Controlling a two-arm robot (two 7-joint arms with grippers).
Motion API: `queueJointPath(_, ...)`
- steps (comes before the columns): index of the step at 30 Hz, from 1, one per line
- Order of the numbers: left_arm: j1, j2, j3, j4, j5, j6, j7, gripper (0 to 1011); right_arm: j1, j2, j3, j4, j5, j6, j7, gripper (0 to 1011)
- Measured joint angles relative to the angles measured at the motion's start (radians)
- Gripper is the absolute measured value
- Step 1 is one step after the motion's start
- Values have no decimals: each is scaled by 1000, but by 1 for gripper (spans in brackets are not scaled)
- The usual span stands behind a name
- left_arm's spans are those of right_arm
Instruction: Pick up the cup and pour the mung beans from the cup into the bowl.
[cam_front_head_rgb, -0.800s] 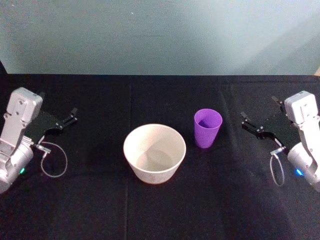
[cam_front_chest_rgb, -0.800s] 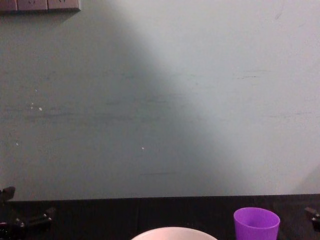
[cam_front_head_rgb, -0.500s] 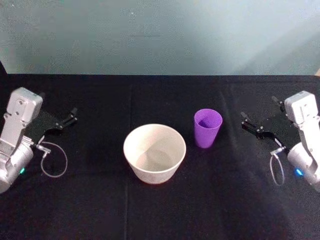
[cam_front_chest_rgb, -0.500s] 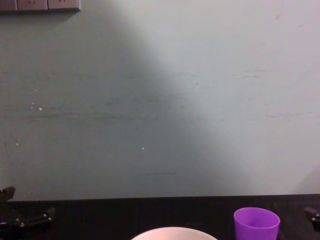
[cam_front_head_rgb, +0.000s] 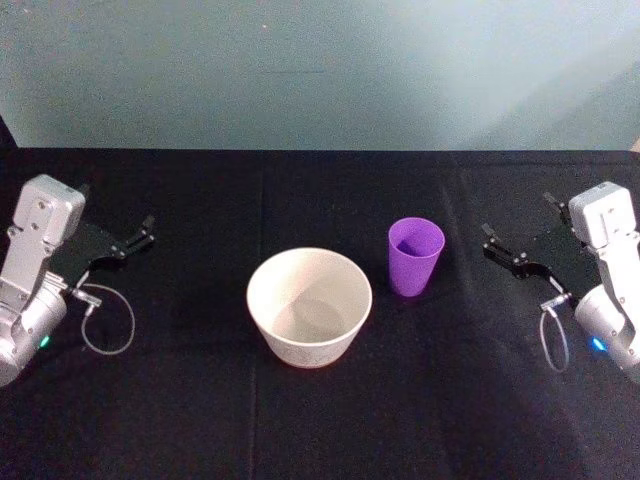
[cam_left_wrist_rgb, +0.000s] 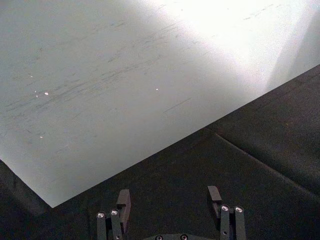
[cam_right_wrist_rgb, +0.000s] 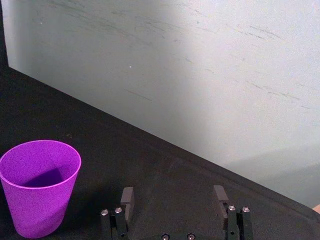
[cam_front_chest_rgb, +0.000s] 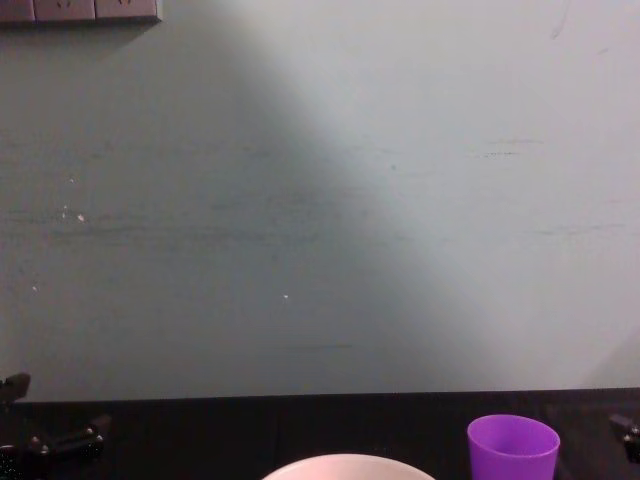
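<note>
Standing upright beside the bowl, the cup is sitting untouched.
The left gripper and right gripper are idling at opposite table edges, fingers spread.

black table | bowl centre | cup upright, just right of bowl

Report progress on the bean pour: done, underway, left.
Done: nothing; the small purple plastic cup stands upright beside the wide white bowl, which looks empty. In hand: nothing held; the right gripper is open, right of the cup and apart from it; the left gripper, open, is parked far left. Left: grasp, lift, pour.
</note>
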Motion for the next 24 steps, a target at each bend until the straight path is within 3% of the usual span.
queueJointPath(24,0,0,0,0,0,0,0,1000,0,0,0,0,0,0,0,1003)
